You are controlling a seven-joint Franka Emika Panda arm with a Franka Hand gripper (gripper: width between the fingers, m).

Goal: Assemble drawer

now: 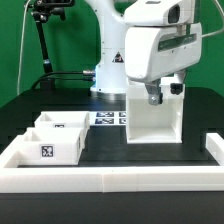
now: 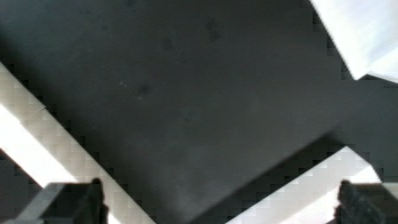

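Note:
The drawer's tall white box housing [image 1: 155, 120] stands upright on the dark table at the exterior view's right. Two small white trays with square tags sit at the left, one in front [image 1: 55, 145] and one behind it [image 1: 62, 122]. My gripper [image 1: 152, 97] hangs in front of the housing, over bare table. In the wrist view the gripper [image 2: 217, 205] is open and empty, with its dark fingertips [image 2: 71, 202] far apart. Slanted white bands [image 2: 302, 190] cross the dark surface between them; I cannot tell which part they belong to.
The marker board [image 1: 108, 118] lies flat behind the trays, by the robot base [image 1: 108, 70]. A long low white wall [image 1: 110, 176] edges the table's front and sides. A black stand [image 1: 42, 40] rises at the back left. A white shape [image 2: 365, 40] fills one wrist-view corner.

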